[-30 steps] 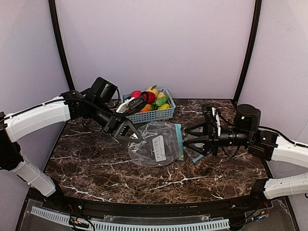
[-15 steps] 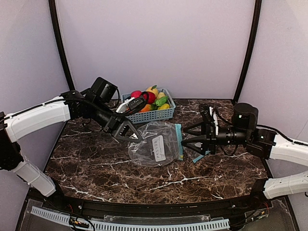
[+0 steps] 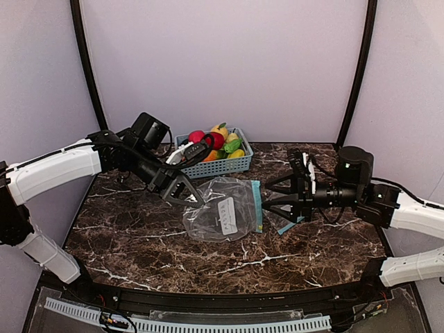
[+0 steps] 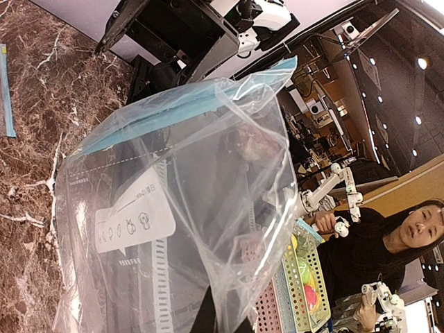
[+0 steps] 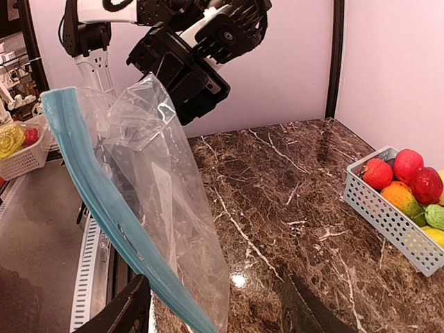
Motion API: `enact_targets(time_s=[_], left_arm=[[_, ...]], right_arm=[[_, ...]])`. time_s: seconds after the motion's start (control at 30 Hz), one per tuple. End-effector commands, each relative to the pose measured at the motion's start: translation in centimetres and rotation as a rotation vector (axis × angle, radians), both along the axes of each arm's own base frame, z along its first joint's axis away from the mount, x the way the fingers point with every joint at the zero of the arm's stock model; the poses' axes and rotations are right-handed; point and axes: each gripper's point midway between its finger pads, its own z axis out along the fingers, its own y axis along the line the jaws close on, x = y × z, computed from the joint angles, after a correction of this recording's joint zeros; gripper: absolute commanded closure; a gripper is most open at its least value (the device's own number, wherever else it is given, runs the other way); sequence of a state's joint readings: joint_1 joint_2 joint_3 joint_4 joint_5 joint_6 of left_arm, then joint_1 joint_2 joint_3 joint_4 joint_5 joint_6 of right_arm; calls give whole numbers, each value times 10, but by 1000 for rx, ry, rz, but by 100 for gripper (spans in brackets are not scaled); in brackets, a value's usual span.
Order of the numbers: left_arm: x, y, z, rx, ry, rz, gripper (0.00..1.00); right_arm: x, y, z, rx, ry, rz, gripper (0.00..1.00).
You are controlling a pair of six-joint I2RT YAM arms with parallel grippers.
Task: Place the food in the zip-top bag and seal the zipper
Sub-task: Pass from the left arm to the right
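**Zip-top bag.** The zip-top bag (image 3: pixel 220 208) is at the middle of the table (image 3: pixel 139 236), between the two grippers. Its left side is raised off the marble. It is empty. The white label (image 3: pixel 227 214) faces up. The zipper (image 3: pixel 257 205) runs along the bag's right edge, on the side of the right arm. In the right wrist view, the zipper slants down from upper left towards the gap between that gripper's fingers.

**Food.** The food (image 3: pixel 218 141) is all in the light-blue mesh basket (image 3: pixel 229 166). The basket stands at the far edge of the table, just behind the bag. Red, orange, yellow and green pieces are visible.

**Left gripper.** The left gripper (image 3: pixel 194 199) is clenched on the bag's left edge and holds that edge up. In the left wrist view, the clear film hangs in front of the camera.

**Right gripper.** The right gripper (image 3: pixel 268 198) is level with the zipper edge. Its jaws are apart, one on each side of the strip, and do not clamp it.

**Other items.** A second light-blue strip (image 3: pixel 285 227) lies flat on the marble under the right gripper.
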State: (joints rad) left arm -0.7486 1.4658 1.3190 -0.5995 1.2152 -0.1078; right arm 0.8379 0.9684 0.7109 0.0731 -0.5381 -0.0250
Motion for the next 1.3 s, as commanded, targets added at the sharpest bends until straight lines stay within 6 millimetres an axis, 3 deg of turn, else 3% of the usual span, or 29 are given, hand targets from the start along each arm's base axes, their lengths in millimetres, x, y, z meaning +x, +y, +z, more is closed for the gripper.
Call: enact_targets(time_s=[0.0,0.87,1.27], left_arm=[[-6,7,5,-15,-7,-12,99],[-6,5,7,-17,4,-17,99],[-6,6,5,-6,1,-23,99]], right_arm=[[-5,-1,23,42,-40,11,38],[-1,6,12,8,-16,26,38],[-3,15,14,-6,-16,82,51]])
